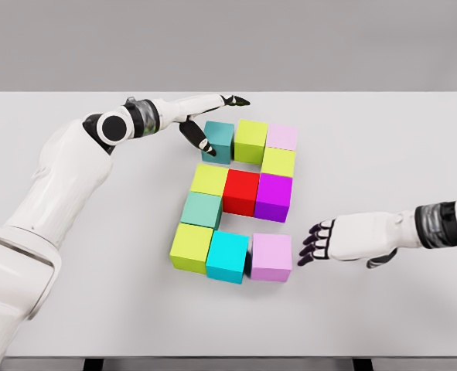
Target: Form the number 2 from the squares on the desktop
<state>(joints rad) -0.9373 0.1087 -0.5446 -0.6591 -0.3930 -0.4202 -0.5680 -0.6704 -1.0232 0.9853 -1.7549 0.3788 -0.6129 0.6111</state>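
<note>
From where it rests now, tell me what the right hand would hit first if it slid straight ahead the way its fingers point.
The right hand points left across the white table, fingers spread and empty. Straight on, it would probably first meet the light purple cube at the bottom right of the figure. Height above the table is unclear.

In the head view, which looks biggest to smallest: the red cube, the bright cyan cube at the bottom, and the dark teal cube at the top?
1. Bright cyan cube
2. Red cube
3. Dark teal cube
Differences are slight; the cyan one sits nearest the camera, so actual sizes may match.
</note>
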